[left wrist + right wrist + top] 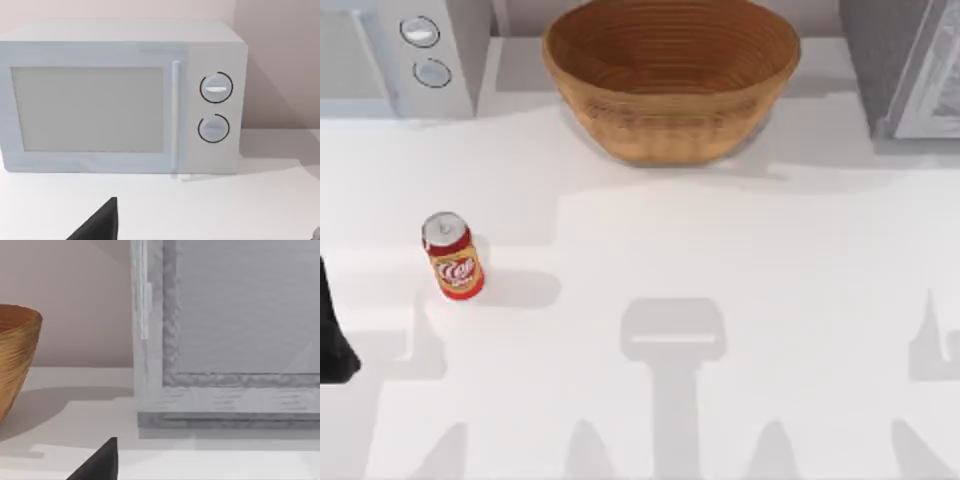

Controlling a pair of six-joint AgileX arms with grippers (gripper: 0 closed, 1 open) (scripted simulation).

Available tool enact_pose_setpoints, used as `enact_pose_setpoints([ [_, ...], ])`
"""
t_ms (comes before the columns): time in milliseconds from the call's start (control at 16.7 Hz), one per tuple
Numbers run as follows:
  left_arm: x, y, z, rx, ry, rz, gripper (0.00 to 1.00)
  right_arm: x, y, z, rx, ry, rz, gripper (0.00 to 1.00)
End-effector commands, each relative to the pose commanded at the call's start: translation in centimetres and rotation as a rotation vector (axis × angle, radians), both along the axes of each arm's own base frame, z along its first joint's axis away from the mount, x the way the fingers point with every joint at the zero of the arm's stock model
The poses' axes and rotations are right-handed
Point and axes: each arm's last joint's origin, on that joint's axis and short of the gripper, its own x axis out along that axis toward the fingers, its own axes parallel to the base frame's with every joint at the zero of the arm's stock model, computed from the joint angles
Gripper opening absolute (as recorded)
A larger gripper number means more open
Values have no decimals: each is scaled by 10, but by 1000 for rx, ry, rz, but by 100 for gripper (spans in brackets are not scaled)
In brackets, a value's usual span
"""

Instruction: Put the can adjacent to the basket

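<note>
Your left arm [334, 345] sits parked at the left edge of the worktop [720, 240], a dark piece of it poking into the top view below and left of the can; you cannot tell from any view whether its end effector is released or clenched. In the left wrist view a dark wedge [100, 224] of that end effector shows low in the picture, facing a white microwave [120, 97] with two round dials, which stands at the back left of the worktop. The right wrist view shows a like dark wedge [100, 462] of the right end effector, and again you cannot tell its state; ahead of it is a grey framed appliance [235, 335] at the back right, with the basket's side off to one edge. The can [452, 256] stands upright on the left part of the worktop, free of any grip and well apart from the basket [670, 75], which sits at the back centre between the microwave and the grey appliance.
</note>
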Motion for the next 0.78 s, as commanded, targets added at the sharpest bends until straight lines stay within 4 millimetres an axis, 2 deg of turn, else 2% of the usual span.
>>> enact_pose_setpoints([
  [180,0,0,0,4,11,-2,100,0,0,0,0,0,0,100],
  [360,3,-2,6,43,108,-19,100,0,0,0,0,0,0,100],
  [600,14,-6,26,140,340,-77,100,0,0,0,0,0,0,100],
  [780,33,-12,47,236,552,-148,100,0,0,0,0,0,0,100],
])
